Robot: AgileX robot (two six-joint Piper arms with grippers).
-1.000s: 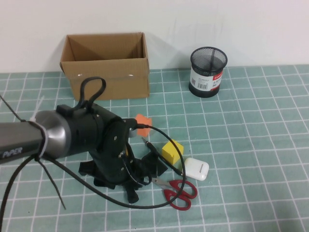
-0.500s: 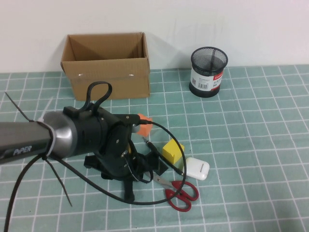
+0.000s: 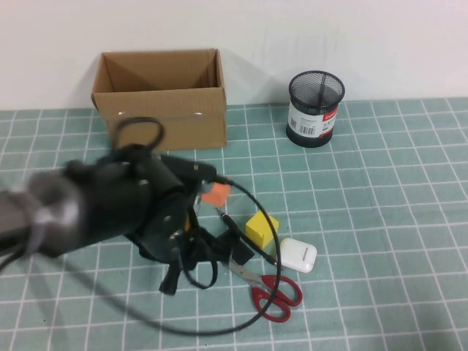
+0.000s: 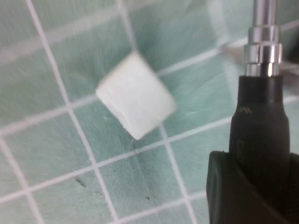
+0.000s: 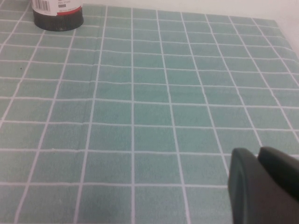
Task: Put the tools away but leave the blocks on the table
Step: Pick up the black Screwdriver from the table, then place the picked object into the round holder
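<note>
My left gripper (image 3: 181, 252) hangs low over the table (image 3: 380, 219), left of the tools. In the left wrist view it (image 4: 261, 196) is shut on the black-handled screwdriver (image 4: 261, 130), whose steel shaft points away from it. The white block (image 4: 135, 100) lies on the mat beside the shaft. The orange block (image 3: 216, 194) and the yellow block (image 3: 262, 228) sit right of the arm. The thin black pointed tool (image 3: 248, 235) lies between them. The red-handled scissors (image 3: 274, 294) lie nearer the front. My right gripper (image 5: 261, 186) is shut and empty above bare mat.
An open cardboard box (image 3: 161, 95) stands at the back left. A black mesh cup (image 3: 314, 108) stands at the back right and also shows in the right wrist view (image 5: 58, 11). A white glossy case (image 3: 297, 254) lies by the yellow block. A small black piece (image 3: 240, 252) lies by the scissors.
My left arm has swung and now shows blurred; its lower end has shifted left. The scissors have shifted slightly; the yellow block and pointed tool have stayed in place.
</note>
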